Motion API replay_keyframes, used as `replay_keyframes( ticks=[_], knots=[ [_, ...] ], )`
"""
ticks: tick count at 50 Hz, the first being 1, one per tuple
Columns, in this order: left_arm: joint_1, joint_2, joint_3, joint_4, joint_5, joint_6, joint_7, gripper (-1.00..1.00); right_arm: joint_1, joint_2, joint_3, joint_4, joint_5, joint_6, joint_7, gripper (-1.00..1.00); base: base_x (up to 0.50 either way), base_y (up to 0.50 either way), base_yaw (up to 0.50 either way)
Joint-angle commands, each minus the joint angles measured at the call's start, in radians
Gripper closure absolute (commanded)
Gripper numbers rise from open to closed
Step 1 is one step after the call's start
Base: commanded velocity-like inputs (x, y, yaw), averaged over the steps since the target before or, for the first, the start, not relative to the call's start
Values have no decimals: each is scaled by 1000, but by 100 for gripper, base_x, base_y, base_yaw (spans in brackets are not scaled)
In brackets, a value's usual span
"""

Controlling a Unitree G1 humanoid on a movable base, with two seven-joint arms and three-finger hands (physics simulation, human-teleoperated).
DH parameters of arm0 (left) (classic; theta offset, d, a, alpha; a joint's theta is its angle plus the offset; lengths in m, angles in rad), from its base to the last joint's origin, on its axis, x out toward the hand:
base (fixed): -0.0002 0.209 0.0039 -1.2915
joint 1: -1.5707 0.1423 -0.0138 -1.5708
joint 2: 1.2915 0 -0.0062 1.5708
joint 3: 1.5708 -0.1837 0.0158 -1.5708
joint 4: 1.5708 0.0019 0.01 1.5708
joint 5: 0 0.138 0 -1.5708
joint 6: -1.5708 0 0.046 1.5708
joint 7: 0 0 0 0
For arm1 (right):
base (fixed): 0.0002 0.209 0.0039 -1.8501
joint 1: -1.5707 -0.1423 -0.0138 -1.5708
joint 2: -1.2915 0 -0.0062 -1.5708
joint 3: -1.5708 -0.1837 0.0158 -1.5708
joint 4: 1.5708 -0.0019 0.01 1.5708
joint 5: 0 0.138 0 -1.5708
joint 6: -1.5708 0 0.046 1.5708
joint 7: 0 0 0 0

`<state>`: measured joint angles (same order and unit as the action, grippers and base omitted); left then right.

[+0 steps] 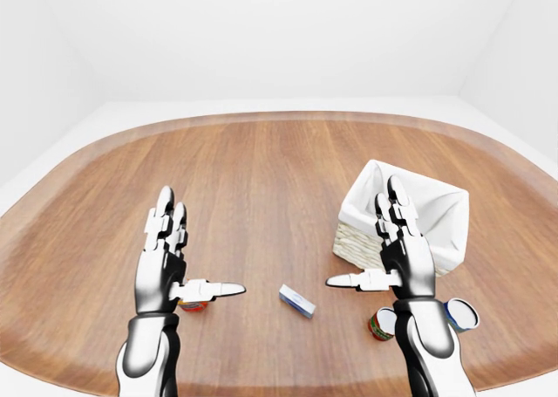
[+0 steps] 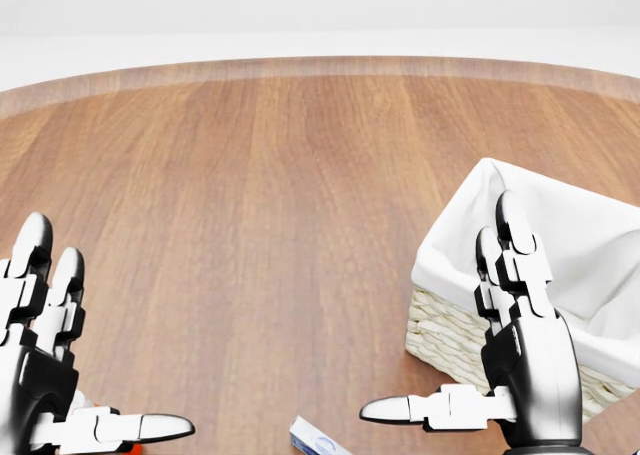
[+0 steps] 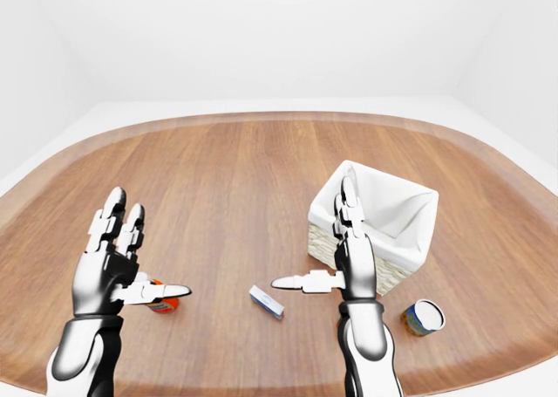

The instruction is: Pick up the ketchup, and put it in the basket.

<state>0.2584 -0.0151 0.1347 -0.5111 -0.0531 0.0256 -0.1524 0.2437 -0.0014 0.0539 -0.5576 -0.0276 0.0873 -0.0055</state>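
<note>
The ketchup (image 3: 165, 304), an orange-red bottle, lies on the wooden table (image 1: 261, 170), mostly hidden under my left thumb. My left hand (image 1: 205, 244) hovers over it, open, fingers spread and pointing up the view, not touching it. The wicker basket (image 1: 433, 212) with a white cloth liner stands at the right. My right hand (image 1: 362, 233) is raised in front of the basket's near-left corner, open and holding nothing. In the head view only a sliver of the bottle shows at the bottom edge by my left hand (image 2: 100, 335).
A small blue-and-white box (image 1: 297, 301) lies between my hands. A red can (image 1: 378, 325) and a blue can (image 1: 461, 314) stand below the basket, close to my right forearm. The table's rounded edge runs along the bottom of the eye views.
</note>
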Motion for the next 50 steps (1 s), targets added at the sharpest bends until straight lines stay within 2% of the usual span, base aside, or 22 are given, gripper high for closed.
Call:
replay_keyframes(
  ticks=[1, 3, 6, 8, 10, 11, 13, 18, 24, 33, 50],
  knots=[
    [9, -3, 6, -18, 1, 6, -4, -100, -3, 0, -1, 4, 2, 0, 1, -100, 0, 0, 0],
    [16, -6, 6, -29, 1, 10, -3, -100, -4, -1, -4, 7, 4, 0, 3, -100, 0, 0, 0],
    [26, -7, 2, -3, 19, -21, -3, -100, 1, 0, -6, -3, 6, 0, 6, -100, 0, 0, 0],
    [31, -5, 24, 6, 12, -30, -5, -100, 6, 0, -1, -11, 5, 0, 7, -100, 0, 0, 0],
    [39, -7, 35, 20, 19, -49, -11, -100, 8, 0, 1, -12, 5, 0, 8, -100, 0, 0, 0],
    [39, -8, 35, 21, 20, -50, -12, -100, 8, 0, 1, -12, 5, 0, 8, -100, 0, 0, 0],
    [55, -7, 62, 58, 33, -90, -19, -100, 10, 0, 12, -12, -2, 0, 5, -100, 0, 0, 0],
    [59, -14, 108, 101, 48, -113, -31, -100, 17, -4, 13, -18, 3, 0, 8, -100, 0, 0, 0],
    [45, -15, 153, 173, 66, -113, -33, -100, 20, -5, 14, -24, 3, 0, 9, -100, 0, 0, 0],
    [-9, 18, 197, 325, 105, -113, 1, -100, 15, -5, 15, -18, 2, 0, 10, -100, 0, 0, 0],
    [-98, 90, 200, 545, 124, -113, 86, -100, 15, -5, 18, -19, -2, 0, 9, -100, 0, 0, 0]
  ],
)
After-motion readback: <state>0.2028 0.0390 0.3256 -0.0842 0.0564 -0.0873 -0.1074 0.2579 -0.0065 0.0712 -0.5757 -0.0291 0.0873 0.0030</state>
